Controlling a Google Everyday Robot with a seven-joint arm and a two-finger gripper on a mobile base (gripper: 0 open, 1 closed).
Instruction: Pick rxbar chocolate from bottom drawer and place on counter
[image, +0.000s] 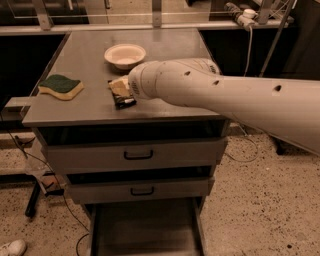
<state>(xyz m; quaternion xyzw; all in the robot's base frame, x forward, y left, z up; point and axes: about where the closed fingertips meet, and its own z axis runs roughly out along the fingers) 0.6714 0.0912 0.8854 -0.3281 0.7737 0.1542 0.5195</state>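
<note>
The chocolate bar (121, 100) looks set down on the counter (85, 60) near the bowl (125, 54), out of the bottom drawer (145, 227). My claw (126, 91) is at the bar; it has let go.

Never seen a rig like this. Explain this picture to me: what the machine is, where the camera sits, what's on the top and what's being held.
The thick white arm coming in from the right belongs to a one-armed robot; its mobile base is out of view. There is only one view. It looks down at a grey drawer cabinet from the front and above, and where the camera is mounted cannot be told.

At the arm's tip is the gripper, low over the counter, which is the cabinet's flat top. The black rxbar chocolate is right at the gripper. It has been let go.

Also on the counter are a pale bowl and a green-topped sponge. Below, the bottom drawer is pulled open.
</note>
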